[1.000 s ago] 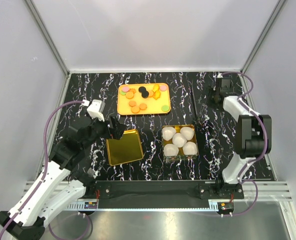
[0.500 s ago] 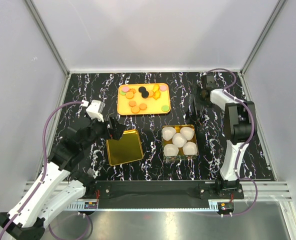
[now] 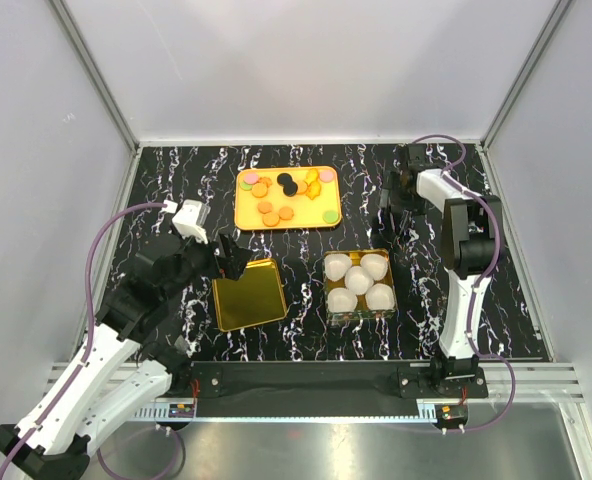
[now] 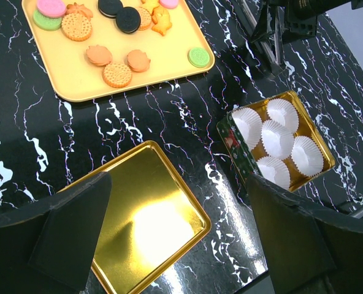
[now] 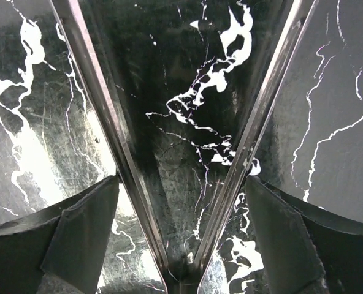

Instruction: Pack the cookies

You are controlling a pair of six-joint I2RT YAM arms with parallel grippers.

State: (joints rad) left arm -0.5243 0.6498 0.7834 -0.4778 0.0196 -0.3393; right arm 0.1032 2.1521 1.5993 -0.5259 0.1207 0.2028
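The cookies (image 3: 286,197), mostly orange with a few black, pink and green, lie on an orange tray (image 3: 306,213) at the back; they also show in the left wrist view (image 4: 117,73). My left gripper (image 3: 231,262) is open and empty above a gold lid (image 4: 145,214). A gold tin (image 3: 329,301) holds several white paper cups (image 3: 359,279). My right gripper (image 3: 401,195) is open, low over metal tongs (image 5: 99,128) lying on the table. Its fingers (image 5: 83,236) stand outside the two tong arms near their hinge, not touching them.
The tongs (image 3: 387,215) lie along the table right of the tray, behind the tin. The gold lid (image 3: 248,293) lies left of the tin. The black marble table (image 3: 296,330) ends at white walls on three sides.
My right arm has swung left from the far right edge and now sits over the tongs. The left arm and the objects have not moved.
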